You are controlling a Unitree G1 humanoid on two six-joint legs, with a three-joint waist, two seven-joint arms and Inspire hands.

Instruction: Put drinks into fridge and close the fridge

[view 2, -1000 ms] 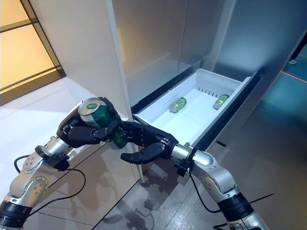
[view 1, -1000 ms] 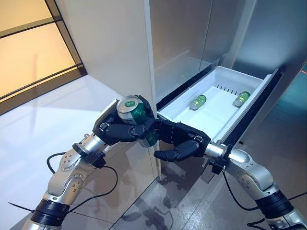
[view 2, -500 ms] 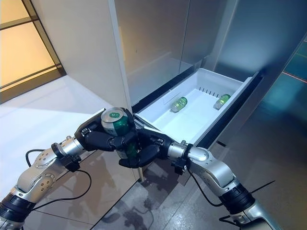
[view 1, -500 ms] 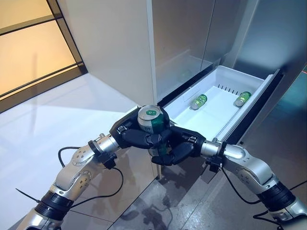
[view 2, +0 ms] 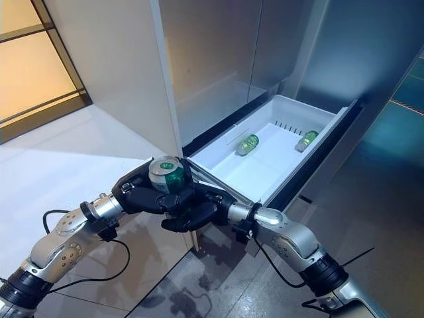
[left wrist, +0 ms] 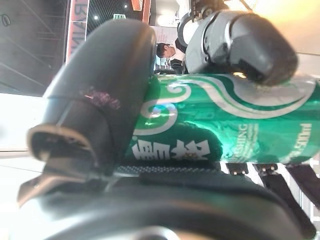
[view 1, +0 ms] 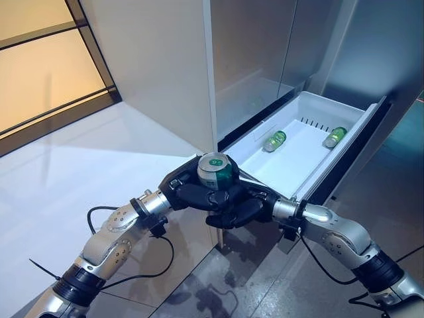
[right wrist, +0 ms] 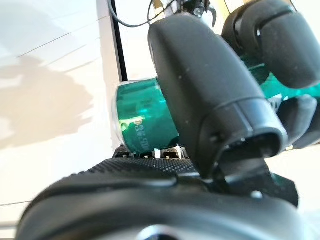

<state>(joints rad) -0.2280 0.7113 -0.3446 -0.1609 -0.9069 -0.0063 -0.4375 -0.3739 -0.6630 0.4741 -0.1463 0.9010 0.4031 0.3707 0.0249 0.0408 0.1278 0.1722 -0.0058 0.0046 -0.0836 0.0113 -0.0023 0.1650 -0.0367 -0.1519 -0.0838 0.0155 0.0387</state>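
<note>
A green can (view 1: 215,173) with a silver top stands upright between both hands, held in the air just left of the open white fridge drawer (view 1: 329,161). My left hand (view 1: 189,193) is curled round it from the left. My right hand (view 1: 242,209) is open round it from the right and below. In the left wrist view the can (left wrist: 225,125) lies under the thumb (left wrist: 100,90). In the right wrist view the can (right wrist: 142,122) sits behind the thumb (right wrist: 210,95). Green drinks (view 1: 273,140) lie on their sides at the drawer's far end.
The fridge's tall white side panel (view 1: 159,66) stands just behind the hands, with its grey upper doors (view 1: 265,46) above the drawer. A window with a dark frame (view 1: 86,46) is at the far left. Grey floor tiles (view 1: 252,278) lie below the drawer.
My left hand has carried the can right and a little down, closer to the drawer's near corner. My right hand's fingers, spread a second ago, are still open round the can.
</note>
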